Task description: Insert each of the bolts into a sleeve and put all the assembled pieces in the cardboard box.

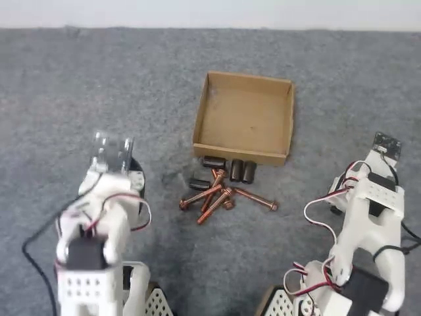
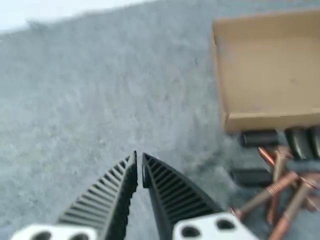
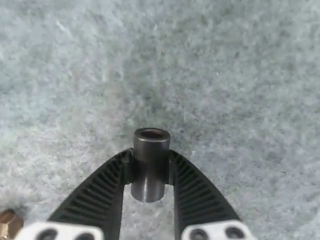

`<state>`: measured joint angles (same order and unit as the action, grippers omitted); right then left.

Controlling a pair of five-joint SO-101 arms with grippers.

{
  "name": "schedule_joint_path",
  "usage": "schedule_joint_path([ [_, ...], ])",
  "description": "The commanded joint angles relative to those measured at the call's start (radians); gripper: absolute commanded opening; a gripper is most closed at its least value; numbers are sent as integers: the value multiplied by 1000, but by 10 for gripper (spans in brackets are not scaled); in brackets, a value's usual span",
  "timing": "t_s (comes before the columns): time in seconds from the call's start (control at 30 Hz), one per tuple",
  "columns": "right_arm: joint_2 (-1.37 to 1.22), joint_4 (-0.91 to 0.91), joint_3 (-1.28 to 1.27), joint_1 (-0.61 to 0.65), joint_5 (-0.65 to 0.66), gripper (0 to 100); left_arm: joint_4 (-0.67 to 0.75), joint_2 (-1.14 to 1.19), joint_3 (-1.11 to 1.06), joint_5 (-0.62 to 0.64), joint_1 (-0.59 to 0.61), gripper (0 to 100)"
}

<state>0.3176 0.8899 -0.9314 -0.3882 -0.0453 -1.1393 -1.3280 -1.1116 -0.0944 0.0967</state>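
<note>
The left arm [image 1: 99,210] and right arm [image 1: 371,217] are built of white plastic with black servo motors [image 1: 84,253]. Red, white and black cables [image 1: 320,201] are looped alongside, and black ribbed jaws are fitted.

Grey carpet [image 1: 99,85] covers the surface, meeting a pale wall [image 1: 210,13]

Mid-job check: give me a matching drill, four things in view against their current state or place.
1 open brown cardboard box
2 copper-coloured metal bolts
3 left tool
4 right tool

A shut on a dark cylindrical metal sleeve
B shut, holding nothing
C empty
D piled on the grey carpet before the box

Pairs: 1-C, 2-D, 3-B, 4-A
</note>
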Motion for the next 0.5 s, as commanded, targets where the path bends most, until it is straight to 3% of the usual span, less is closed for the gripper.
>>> schedule_joint_path([
  [0.0,53,-16,5,-15,15,6,-103,353,262,-12,-66,16],
  [0.23,53,-16,5,-15,15,6,-244,740,476,-26,-310,16],
  [0.47,53,-16,5,-15,15,6,-178,950,521,-287,-540,16],
])
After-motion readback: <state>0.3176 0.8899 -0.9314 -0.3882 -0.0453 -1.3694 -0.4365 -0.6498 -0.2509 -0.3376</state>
